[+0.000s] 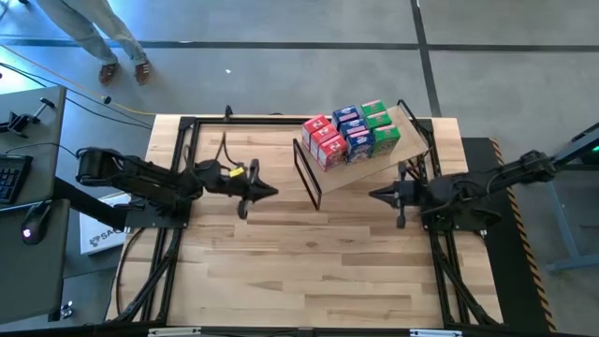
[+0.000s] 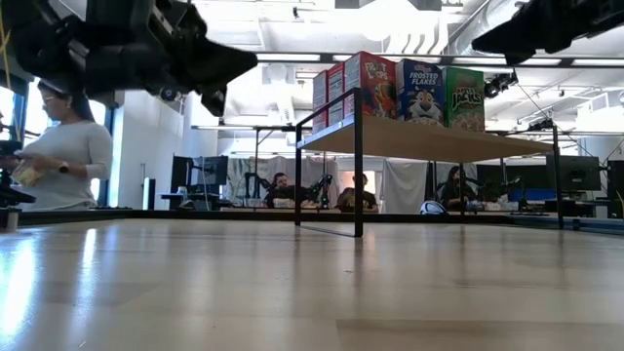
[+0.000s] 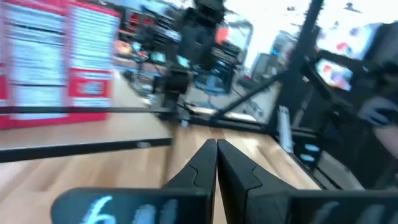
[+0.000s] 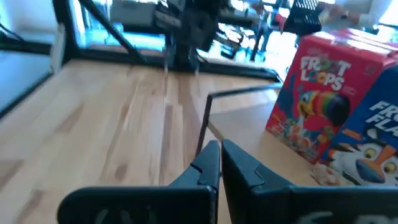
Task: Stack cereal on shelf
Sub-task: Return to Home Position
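Note:
The cereal boxes stand upright in rows on the shelf's board: red, blue and green. The low view shows them side by side on top. The shelf is a light plywood board raised on a thin black frame that stands on the table. My left gripper hangs shut above the table, left of the shelf's frame end. My right gripper hangs shut by the shelf's near edge. In the right wrist view, the red box and blue box sit just beyond the shut fingers.
Bare planked tabletop spreads across the near half. Black arm frames run along both table sides. A person stands beyond the table's left and others sit in the room behind it. A desk with a keyboard lies off the left edge.

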Controlling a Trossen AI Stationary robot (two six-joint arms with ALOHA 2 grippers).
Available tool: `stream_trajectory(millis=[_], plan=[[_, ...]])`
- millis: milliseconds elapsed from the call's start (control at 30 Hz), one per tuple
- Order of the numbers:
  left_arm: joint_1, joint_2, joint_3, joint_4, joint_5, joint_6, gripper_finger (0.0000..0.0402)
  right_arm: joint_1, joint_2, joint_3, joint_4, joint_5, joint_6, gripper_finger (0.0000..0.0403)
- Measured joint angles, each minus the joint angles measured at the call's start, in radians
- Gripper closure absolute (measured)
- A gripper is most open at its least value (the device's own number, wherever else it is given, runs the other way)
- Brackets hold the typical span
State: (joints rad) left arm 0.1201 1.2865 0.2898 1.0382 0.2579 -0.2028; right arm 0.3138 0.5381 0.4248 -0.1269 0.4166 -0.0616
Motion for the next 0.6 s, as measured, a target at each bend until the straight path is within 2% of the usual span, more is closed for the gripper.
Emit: stream_trajectory(millis=[133,400,600], plan=[[0.072,-0.016,-0.036,0.007,0.014,-0.028,0.0397,-0.015,-0.073,-0.042,0.040,-0.030,-0.010,0.0403],[0.180,-0.068,-0.049,-0.011,0.151,0.001,0.0397,-0.035,-0.181,-0.065,0.042,-0.053,-0.048,0.0403],[0.215,-0.092,-0.049,-0.081,0.159,0.047,0.0397,-0.054,-0.208,-0.065,0.042,-0.055,-0.091,0.0403]])
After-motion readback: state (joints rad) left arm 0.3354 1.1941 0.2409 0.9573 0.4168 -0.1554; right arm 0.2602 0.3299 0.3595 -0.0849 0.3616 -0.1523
